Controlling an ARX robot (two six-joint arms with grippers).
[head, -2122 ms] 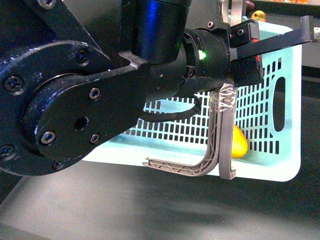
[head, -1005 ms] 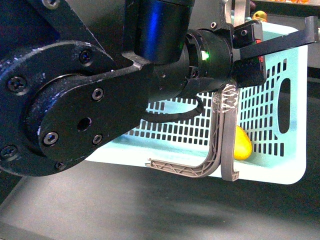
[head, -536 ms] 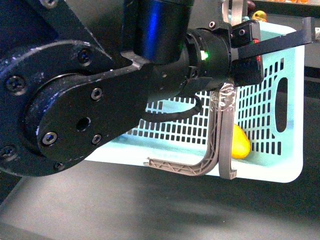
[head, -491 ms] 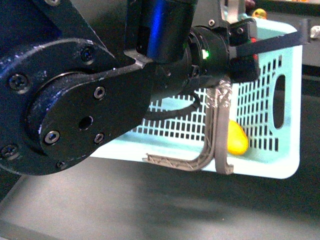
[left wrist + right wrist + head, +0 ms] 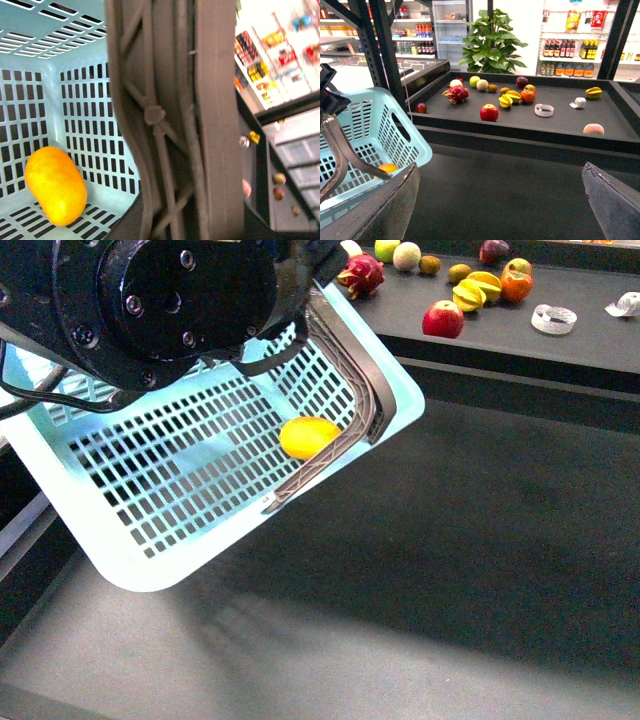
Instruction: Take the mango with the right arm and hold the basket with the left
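Since the earlier frames the basket (image 5: 180,470) has swung across the front view and tipped far over, so its slotted floor now faces the camera and the grey handles (image 5: 345,420) hang over its rim. The mango (image 5: 308,436) already lies inside, on the slotted floor against a wall, just behind a handle; the left wrist view shows it (image 5: 55,192) resting in a corner.

The left arm (image 5: 160,295) fills the top left of the front view and hides its own gripper. The handle (image 5: 175,120) sits very close to the left wrist camera, clamped in the left gripper's jaws.

The right gripper (image 5: 500,200) is spread wide and empty, its two fingers (image 5: 385,205) well apart, facing the dark table (image 5: 495,170) beside the basket.

Judging by this, the pick and drop are done and the holding step is in hand. Next comes keeping the basket steady, ideally levelled, so the mango cannot roll out.
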